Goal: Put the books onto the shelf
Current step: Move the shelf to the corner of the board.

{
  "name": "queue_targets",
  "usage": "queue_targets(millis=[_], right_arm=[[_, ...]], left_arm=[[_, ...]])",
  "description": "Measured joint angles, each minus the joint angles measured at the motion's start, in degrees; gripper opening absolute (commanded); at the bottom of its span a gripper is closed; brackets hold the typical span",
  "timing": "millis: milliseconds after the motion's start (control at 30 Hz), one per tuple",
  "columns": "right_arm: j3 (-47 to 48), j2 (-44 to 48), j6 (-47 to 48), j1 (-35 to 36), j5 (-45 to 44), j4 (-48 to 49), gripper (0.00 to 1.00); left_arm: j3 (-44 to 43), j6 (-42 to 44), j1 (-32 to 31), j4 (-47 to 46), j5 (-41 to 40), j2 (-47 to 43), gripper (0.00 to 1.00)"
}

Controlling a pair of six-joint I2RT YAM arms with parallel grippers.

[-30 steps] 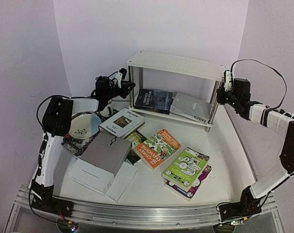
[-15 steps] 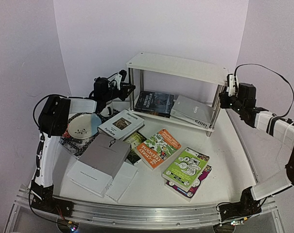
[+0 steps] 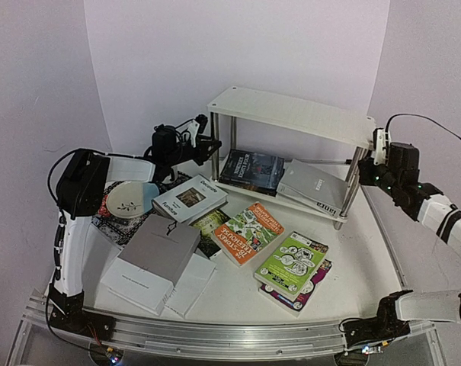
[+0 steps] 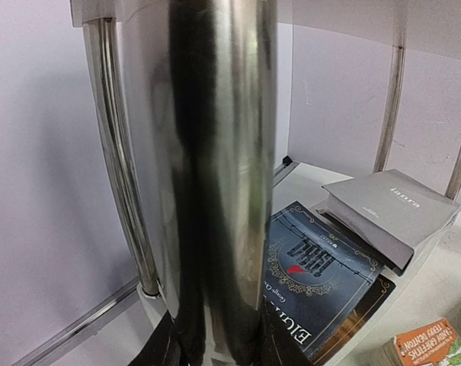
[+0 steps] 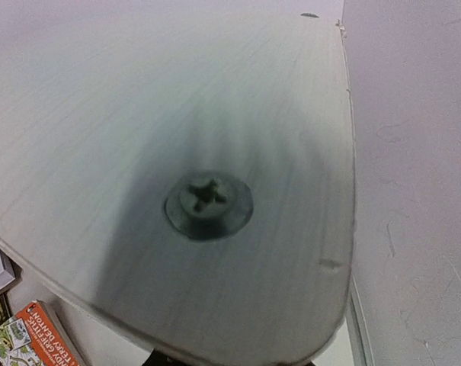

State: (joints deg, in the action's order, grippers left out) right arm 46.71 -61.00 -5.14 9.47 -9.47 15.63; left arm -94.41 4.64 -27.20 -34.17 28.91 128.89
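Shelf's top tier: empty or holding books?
Empty: the shelf's top board is bare white; the dark book and grey book lie beneath it.

Shelf [image 3: 291, 114]: white 2-tier, metal legs, at 12 o'clock. Dark book [image 3: 251, 169] + grey book [image 3: 314, 187] flat on lower board. Other books [image 3: 248, 232] scattered approx. 6 o'clock.
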Motion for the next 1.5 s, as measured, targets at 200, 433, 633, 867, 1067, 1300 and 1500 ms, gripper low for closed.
queue_targets(millis=[200, 433, 633, 867, 1067, 1300, 1500], right_arm=[[-1.37, 5.45, -2.63, 0.21, -2.25, -5.17, 0.65], [-0.87, 8.65, -5.90, 0.20, -3.85, -9.76, 0.95], [-0.81, 11.77, -8.96, 0.20, -3.19, -16.15, 0.98], [-0.06, 16.49, -13.70, 0.20, -1.47, -24.83, 0.91], [-3.33, 22.11, -18.93, 0.20, 2.62, -27.75, 0.76], [-8.35, 21.93, -23.22, 0.98, 8.26, -27.21, 0.66], [-8.54, 16.93, -23.25, 6.11, 8.96, -23.39, 0.59]], left_arm=[[3.77, -0.05, -1.65, -0.91, -0.21, -2.43, 0.42], [5.99, 2.14, -2.91, -1.19, -2.07, -4.20, 0.74], [8.57, 2.60, -3.39, -1.78, -7.74, -6.25, 1.00], [17.50, 2.18, -3.28, -2.07, -12.73, -15.06, 1.00], [28.05, -0.96, -3.14, -2.43, -15.94, -24.77, 0.99], [34.55, -11.12, -2.74, -2.45, -17.12, -29.98, 0.98], [36.72, -19.46, -2.26, -2.07, -16.95, -30.11, 0.98]])
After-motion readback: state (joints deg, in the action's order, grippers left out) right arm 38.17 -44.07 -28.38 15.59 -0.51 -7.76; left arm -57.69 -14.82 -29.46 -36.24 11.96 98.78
